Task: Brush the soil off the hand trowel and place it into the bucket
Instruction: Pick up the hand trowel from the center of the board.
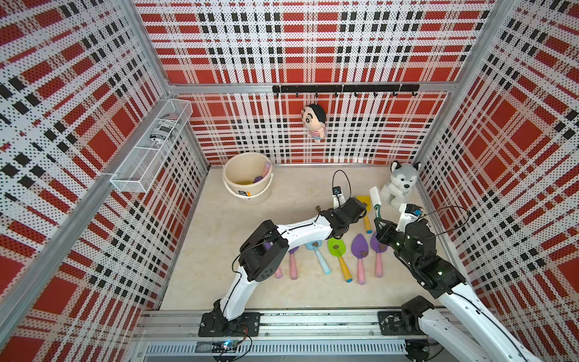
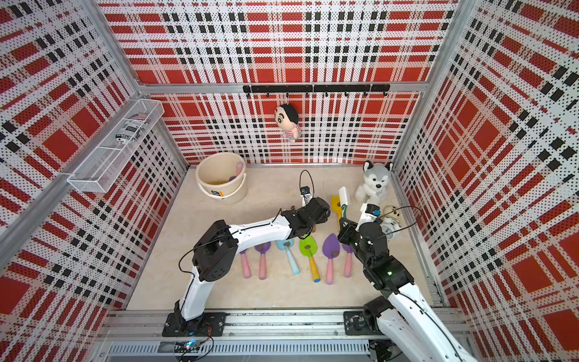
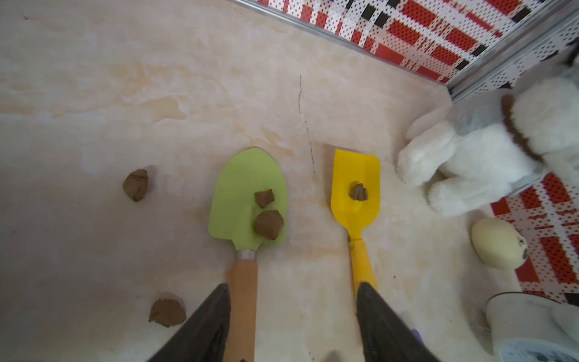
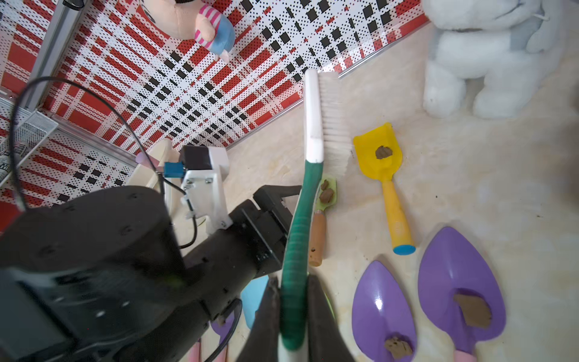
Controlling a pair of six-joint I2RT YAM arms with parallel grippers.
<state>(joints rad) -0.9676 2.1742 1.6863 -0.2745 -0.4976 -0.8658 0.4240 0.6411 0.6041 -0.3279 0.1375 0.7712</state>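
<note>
Right gripper (image 4: 293, 279) clenched on brush (image 4: 313, 125). Left gripper (image 3: 291, 285) released, moving to green trowel (image 3: 247, 200) handle, still well above it; soil (image 3: 268, 224) on blade, which arm (image 1: 300, 225) hides in both top views.

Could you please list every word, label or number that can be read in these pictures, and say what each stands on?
"SUBSCR": part of a word on the printed roll in the wire basket; the rest of its print is too small to read.
Label on the bucket: too small to read.
Mark on the handle of the yellow trowel: too blurred to read.
</note>
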